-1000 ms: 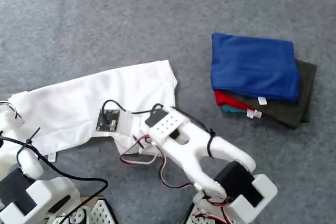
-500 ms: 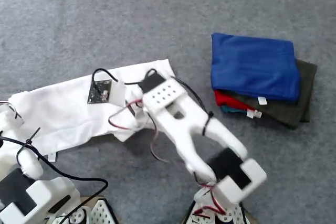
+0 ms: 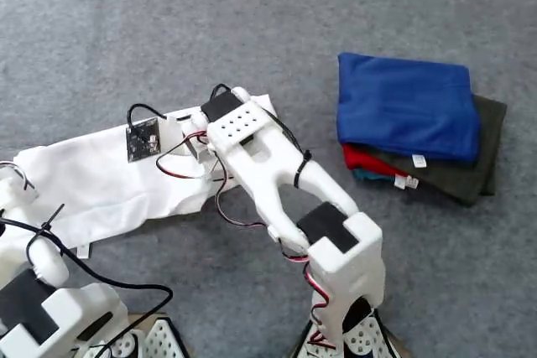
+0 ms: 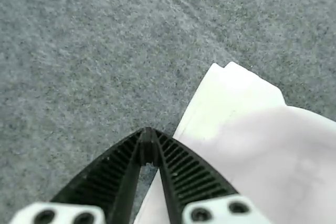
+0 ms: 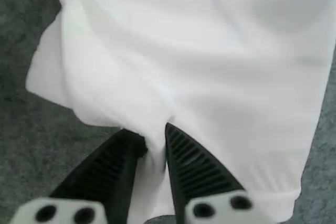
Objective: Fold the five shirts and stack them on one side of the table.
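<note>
Right wrist view: fingers [image 5: 195,167] seemingly pinch white shirt [image 5: 210,51] edge.

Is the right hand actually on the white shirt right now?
Touching. The right wrist view shows a ridge of the white shirt pinched in the right hand.

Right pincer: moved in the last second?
Yes. The right pincer, shut on the white shirt, went toward the table far edge and leftward, now level with the folded stack.
</note>
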